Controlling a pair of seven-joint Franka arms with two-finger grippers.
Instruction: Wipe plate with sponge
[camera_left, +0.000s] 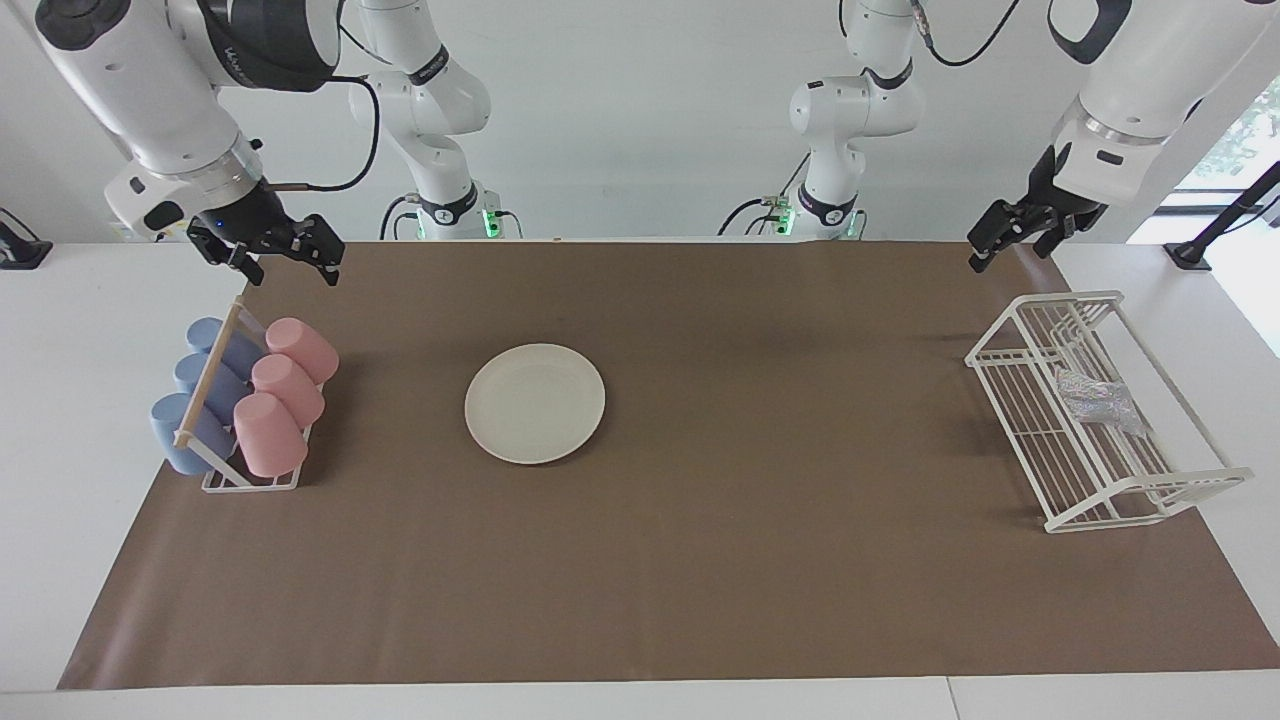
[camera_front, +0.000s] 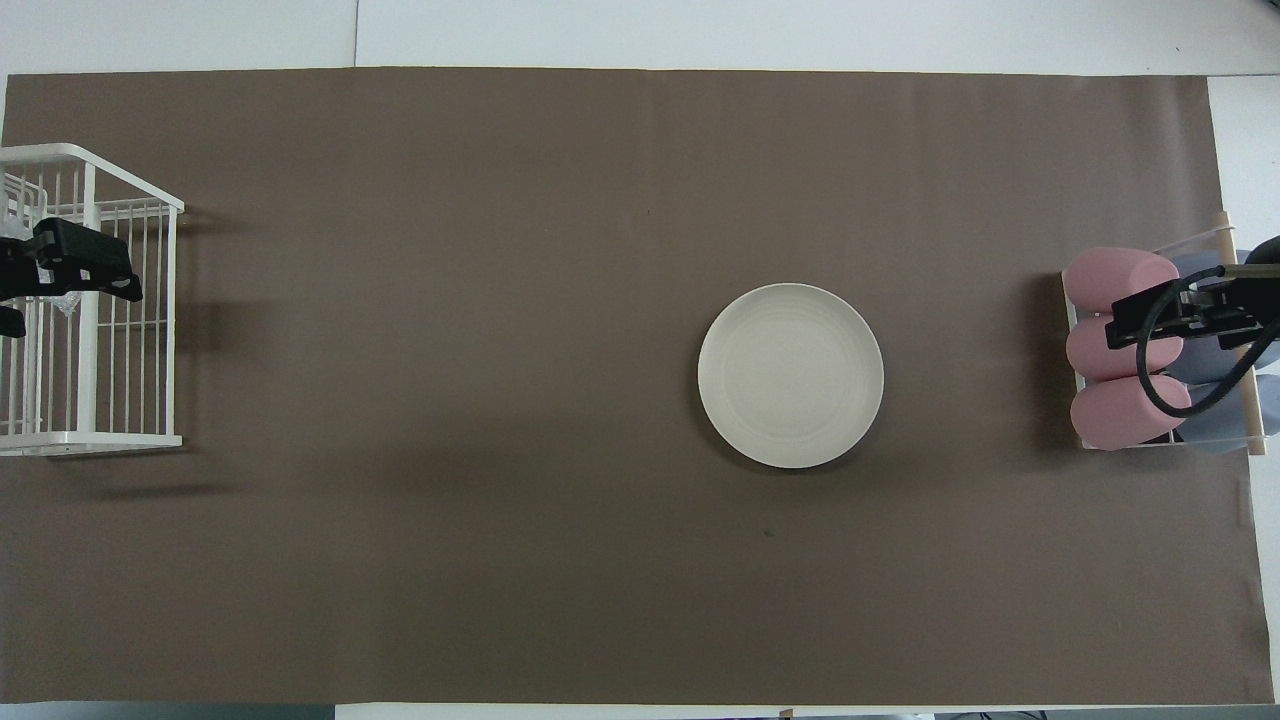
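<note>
We see bright, even light; soft shadows fall on the brown mat (camera_left: 700, 560) beside the wire rack (camera_left: 1100, 480). Both views are sharp, without glare.

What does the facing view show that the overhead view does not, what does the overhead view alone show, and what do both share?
Only the facing view shows the arms' bases, the wall, and the sponge lying plainly in the wire rack, with the left end effector and right end effector raised and open. Only the overhead view shows the right end effector covering the pink cups. Both show the plate bare on the brown mat, the rack and the cup holder.
</note>
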